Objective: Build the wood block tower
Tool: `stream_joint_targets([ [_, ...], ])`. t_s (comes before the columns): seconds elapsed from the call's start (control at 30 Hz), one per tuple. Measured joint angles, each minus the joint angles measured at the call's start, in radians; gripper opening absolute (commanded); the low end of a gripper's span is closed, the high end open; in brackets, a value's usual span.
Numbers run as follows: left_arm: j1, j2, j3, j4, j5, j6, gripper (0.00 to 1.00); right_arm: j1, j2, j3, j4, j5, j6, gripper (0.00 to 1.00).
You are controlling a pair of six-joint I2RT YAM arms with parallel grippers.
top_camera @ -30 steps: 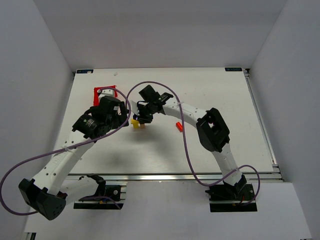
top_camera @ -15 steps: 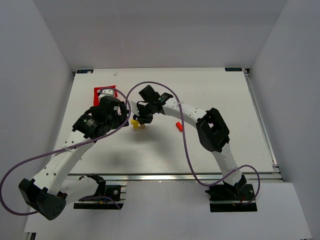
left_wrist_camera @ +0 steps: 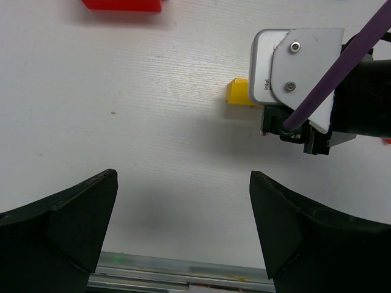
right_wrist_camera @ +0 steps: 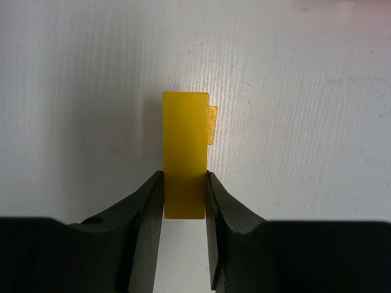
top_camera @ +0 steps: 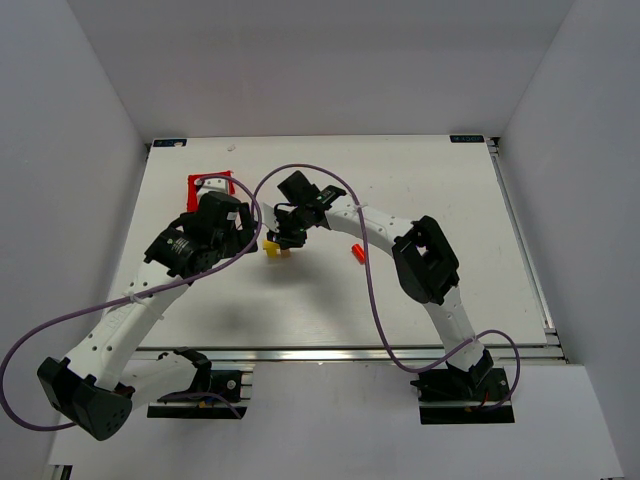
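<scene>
Wide apart and holding nothing, the left jaws hover high over the white surface [left_wrist_camera: 153, 122], near its left side, with the red plastic bin [top_camera: 208, 183] lying beyond them toward the far edge. Just to their right sits the start of the wood block tower [top_camera: 272, 249], a small yellow wooden piece resting roughly mid-surface between the two wrists. The right jaws are clenched on a long yellow wooden block [right_wrist_camera: 183, 140], pinching its near end and holding it directly over that spot. From the right wrist view, a sliver of the lower yellow piece [right_wrist_camera: 212, 125] peeks out past the block's right edge. I cannot tell whether the two are already touching. Farther right, a small red wooden block [top_camera: 358, 252] lies alone, well apart from the stack.

The placing looks to be the step in hand. To do it well, I'd say bring the block down level and centred on the piece below, ease the grip off slowly so nothing twists, then lift straight up. The left arm is best held back from the stack.
</scene>
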Motion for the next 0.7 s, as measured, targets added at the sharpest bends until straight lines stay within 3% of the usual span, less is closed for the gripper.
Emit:
stream_joint_targets([
  [0.17,0.0,0.0,-0.002,0.0,0.003,0.002,0.98,0.0,0.0,0.0,0.0,0.0,-0.005,0.33],
  [0.3,0.0,0.0,-0.003,0.0,0.007,0.004,0.98,0.0,0.0,0.0,0.0,0.001,-0.003,0.47],
  [0.7,0.0,0.0,-0.004,0.0,0.01,0.005,0.98,0.0,0.0,0.0,0.0,0.001,0.0,0.62],
])
